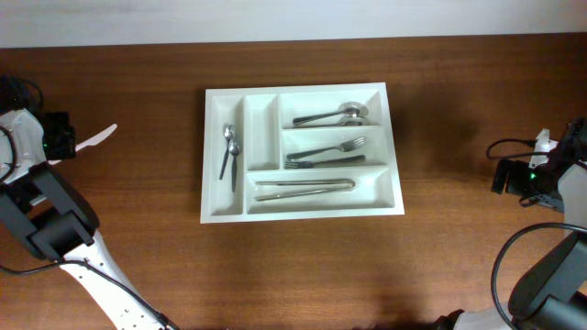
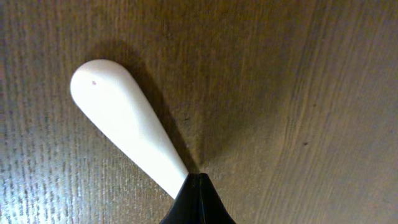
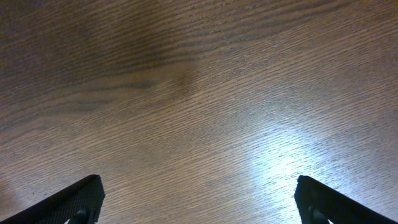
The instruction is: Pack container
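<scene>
The left pincer (image 2: 198, 200) is clenched: in the left wrist view its two black fingertips meet in one point and grasp the middle of a flat white plastic utensil (image 2: 127, 124). The utensil widens from the grip to a rounded far end. It is a knife, as the blade in the overhead view shows. A dark shadow lies beside it on the brown wooden table (image 2: 311, 93), so I judge that at least the far end is a little above the wood.

In the overhead view the left pincer (image 1: 71, 144) stands at the left edge of the table, and the white plastic utensil (image 1: 96, 137) points from it to the right and slightly upward in the picture. This is also the direction of the large white rectangular plastic cutlery tray (image 1: 303, 89), which lies in the middle of the table, well apart from the grip.

The tray's second narrow compartment (image 1: 261, 128) looks empty, and its long axis runs up and down in the overhead picture, almost across the axis of the utensil. If that slot is the goal, the wrist must turn the utensil before lowering it. The first narrow compartment beside it holds two small metal spoons (image 1: 229, 151).

The right pincer (image 3: 202, 202) is released, fingers wide over bare wood, also well apart from the tray on the other side. It holds nothing, so the carrying belongs to the left arm.
</scene>
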